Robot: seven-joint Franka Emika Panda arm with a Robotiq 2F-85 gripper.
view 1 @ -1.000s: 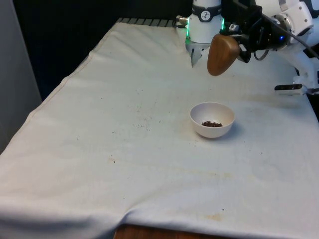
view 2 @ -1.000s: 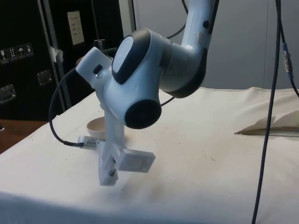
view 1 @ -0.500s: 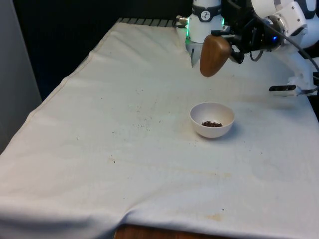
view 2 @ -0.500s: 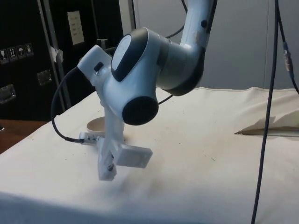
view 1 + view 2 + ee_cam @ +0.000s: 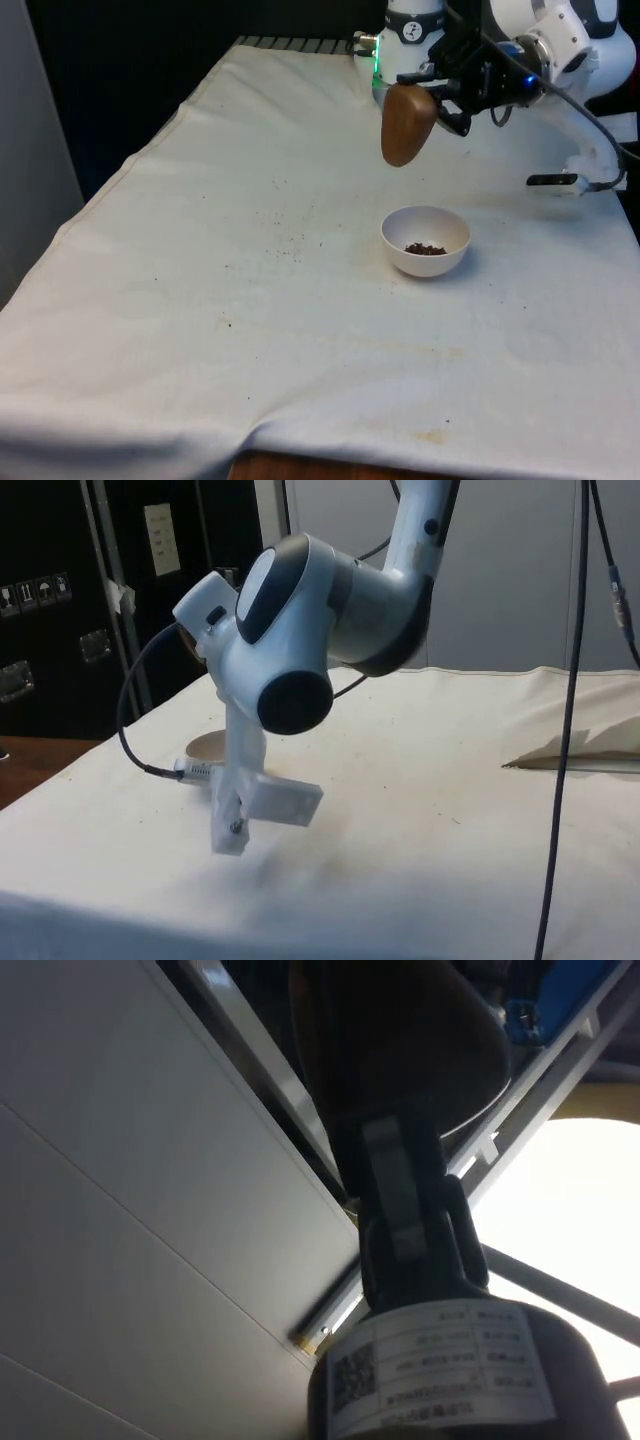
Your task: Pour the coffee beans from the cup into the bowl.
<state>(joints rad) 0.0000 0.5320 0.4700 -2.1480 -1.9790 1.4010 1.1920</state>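
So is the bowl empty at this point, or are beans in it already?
Not empty: the front view shows a small dark heap of beans at the bottom of the white bowl, most of its inside bare.

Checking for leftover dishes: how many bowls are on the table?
1: a small white round bowl with coffee beans in it, standing on the white cloth, below the brown wooden cup held aloft.

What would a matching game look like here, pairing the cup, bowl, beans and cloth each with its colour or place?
Things:
1. cup
2. bowl
3. beans
4. cloth

Descriptions:
A. lying inside the bowl
B. brown, held in the air by the gripper
C. white, standing on the cloth
D. spread over the table, with dark specks

Pairs: 1-B, 2-C, 3-A, 4-D
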